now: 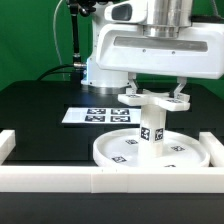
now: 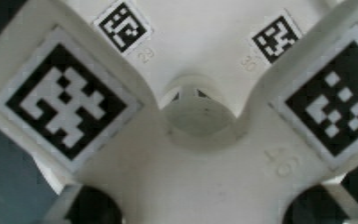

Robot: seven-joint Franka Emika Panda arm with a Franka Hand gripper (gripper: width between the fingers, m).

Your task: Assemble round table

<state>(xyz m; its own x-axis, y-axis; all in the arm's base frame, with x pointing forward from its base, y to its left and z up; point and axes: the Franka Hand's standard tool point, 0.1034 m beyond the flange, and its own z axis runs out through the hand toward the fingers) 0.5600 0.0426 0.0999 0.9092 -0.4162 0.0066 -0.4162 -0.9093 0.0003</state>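
The large rimmed round disc [image 1: 110, 152] lies flat on the black table near the front. The short cylindrical leg [image 1: 151, 127] stands upright in its middle, tags facing front. The cross-shaped foot [image 1: 135, 97] sits level on top of the leg. My gripper [image 1: 152, 88] comes straight down onto the foot and is shut on one of its arms. In the wrist view the foot [image 2: 197, 120] fills the picture, with tags on its arms and a round hub at its centre. My gripper [image 2: 197, 205] has its dark fingers [image 2: 91, 205] on either side of the white arm.
The marker board [image 1: 95, 115] lies behind the disc, toward the exterior view's left. A long white border bar [image 1: 50, 180] runs along the front edge, with a short piece [image 1: 5, 145] at the left. The arm's white base [image 1: 100, 70] stands behind.
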